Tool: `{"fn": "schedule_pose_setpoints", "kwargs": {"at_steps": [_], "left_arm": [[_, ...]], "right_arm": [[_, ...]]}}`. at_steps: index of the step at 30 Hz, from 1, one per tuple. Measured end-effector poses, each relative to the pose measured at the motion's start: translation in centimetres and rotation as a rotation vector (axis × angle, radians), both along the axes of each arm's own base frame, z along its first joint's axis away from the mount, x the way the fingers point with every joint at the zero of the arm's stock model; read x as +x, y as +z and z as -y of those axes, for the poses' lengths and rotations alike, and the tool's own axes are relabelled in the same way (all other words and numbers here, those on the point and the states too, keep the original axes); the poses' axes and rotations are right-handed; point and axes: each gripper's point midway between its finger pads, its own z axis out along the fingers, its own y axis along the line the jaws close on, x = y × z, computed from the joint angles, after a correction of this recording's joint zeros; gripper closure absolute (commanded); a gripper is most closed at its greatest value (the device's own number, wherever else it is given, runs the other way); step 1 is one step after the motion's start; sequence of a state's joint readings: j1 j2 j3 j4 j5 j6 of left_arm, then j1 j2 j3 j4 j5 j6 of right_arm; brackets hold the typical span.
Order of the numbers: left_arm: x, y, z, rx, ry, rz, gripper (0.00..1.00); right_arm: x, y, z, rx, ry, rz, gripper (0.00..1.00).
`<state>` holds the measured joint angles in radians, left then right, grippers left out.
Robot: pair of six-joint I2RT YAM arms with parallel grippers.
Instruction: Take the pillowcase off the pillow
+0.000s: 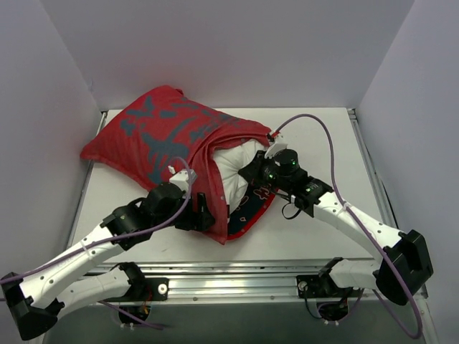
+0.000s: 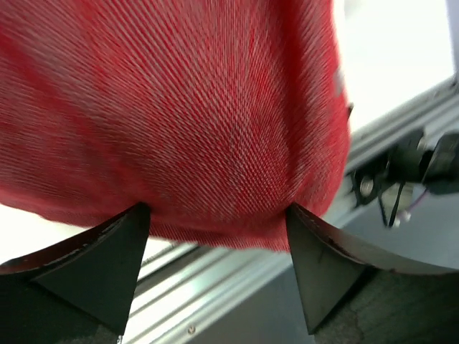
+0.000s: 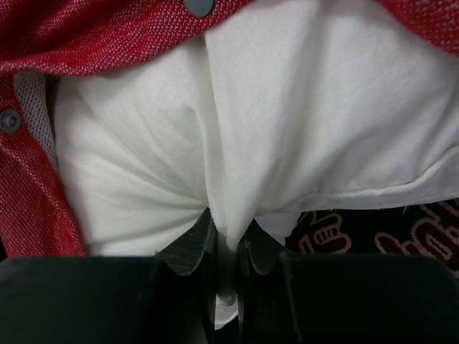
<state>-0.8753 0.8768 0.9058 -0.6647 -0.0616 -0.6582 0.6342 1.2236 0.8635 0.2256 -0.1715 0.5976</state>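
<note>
Pillowcase (image 1: 158,136) lies in the upper-left-to-centre part of the top view, on the table (image 1: 323,236), its open mouth facing lower right. Pillow (image 1: 235,170) is mostly inside w/ only a white bulge showing at the mouth, centre of frame. Below the bulge a flap of the case is folded back, showing a dark lining (image 1: 252,208) w/ red print.

Left gripper (image 1: 206,215) sits at the case's lower edge, just below centre. In the left wrist view the jaws stand spread wide, released. The red cloth hangs bunched across the top of the frame, its hem sagging between the two fingertips (image 2: 133,222) and touching both; nothing is pinched. A metal rail (image 2: 215,287) runs diagonally under it.

Right gripper (image 1: 252,170) is at the mouth, right of centre in the top view. In the right wrist view, low centre, the jaws are clenched on a fold of white pillow fabric, which puckers into creases toward the pinch. Red case rim frames the pillow along the top and left edges, w/ two grey snaps (image 3: 199,6) on it; the dark printed lining shows lower right.
</note>
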Motion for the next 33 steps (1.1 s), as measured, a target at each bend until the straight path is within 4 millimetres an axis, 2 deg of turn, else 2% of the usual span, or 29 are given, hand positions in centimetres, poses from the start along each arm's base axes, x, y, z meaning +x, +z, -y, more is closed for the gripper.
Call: {"fn": "schedule_pose_setpoints", "kwargs": {"at_steps": [3,7,11,12,14,15,17,22,26,28,31,33], "left_arm": [[-1.4,-2.1,1.2,0.022,-0.046,-0.058,0.21],[-2.3,-2.3,2.9,0.021,-0.094,-0.056,0.26],[-2.0,-3.1,3.5,0.043,-0.081,-0.056,0.45],[-1.8,-3.2,3.5,0.049,-0.073,-0.054,0.58],[-1.4,-3.3,3.3,0.058,-0.045,-0.048,0.71],[-1.2,-3.3,3.1,0.061,-0.035,-0.041,0.84],[-0.9,-3.2,2.8,0.071,-0.011,-0.024,0.91],[-0.3,-2.8,0.8,0.105,0.057,0.016,0.95],[0.5,-1.4,-0.9,0.093,0.140,0.060,0.95],[0.7,-1.0,-2.2,0.101,0.182,0.077,0.95],[0.5,-1.5,-4.5,0.151,0.229,0.069,0.94],[0.4,-2.0,-5.5,0.182,0.249,0.062,0.94]], "right_arm": [[0.2,-0.1,0.0,-0.008,-0.006,-0.005,1.00],[0.3,-0.2,0.1,-0.017,-0.013,-0.005,1.00],[0.4,-0.3,0.2,-0.020,-0.022,-0.004,1.00],[0.4,-0.3,0.3,-0.020,-0.023,-0.004,1.00],[0.5,-0.3,0.3,-0.021,-0.024,-0.004,1.00],[0.5,-0.3,0.3,-0.021,-0.025,-0.004,1.00],[0.4,-0.3,0.4,-0.024,-0.028,-0.006,1.00],[0.4,0.2,1.5,-0.012,-0.028,-0.015,1.00],[0.6,1.3,3.8,0.017,-0.043,-0.022,1.00],[0.8,2.5,5.3,0.023,-0.066,0.009,1.00],[1.6,5.2,7.4,0.043,-0.117,0.083,1.00],[1.8,6.6,7.9,0.058,-0.125,0.121,1.00]]}}
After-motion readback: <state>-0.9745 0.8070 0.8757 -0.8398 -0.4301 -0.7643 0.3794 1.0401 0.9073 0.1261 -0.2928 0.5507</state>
